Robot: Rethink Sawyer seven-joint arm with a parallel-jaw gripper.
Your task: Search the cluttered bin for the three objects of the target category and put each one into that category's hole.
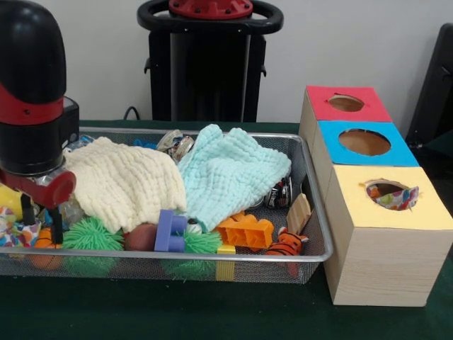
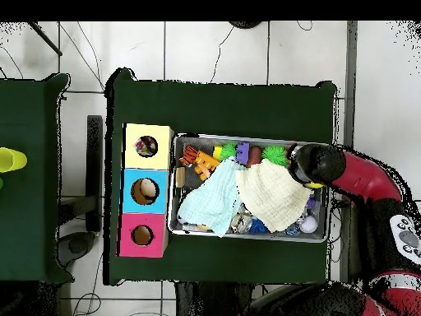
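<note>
**Red and Black Arm, Pedestal With Ringed Top**

The arm (image 1: 32, 88) is seen in the front view as a thick, glossy black cylinder with a rounded top; it is banded by a red ring near its middle; a squarish black block is attached at its right side. Below it a red bracket is fitted, from which the hand (image 1: 41, 212) is shown as thin dark prongs. The pedestal (image 1: 207, 67) is built as a black upright box, topped by a black ring with a red disc at its centre; a dark cable is seen beside its foot. In the overhead view a black rounded end, a red link and a white marked patch are shown.
</note>
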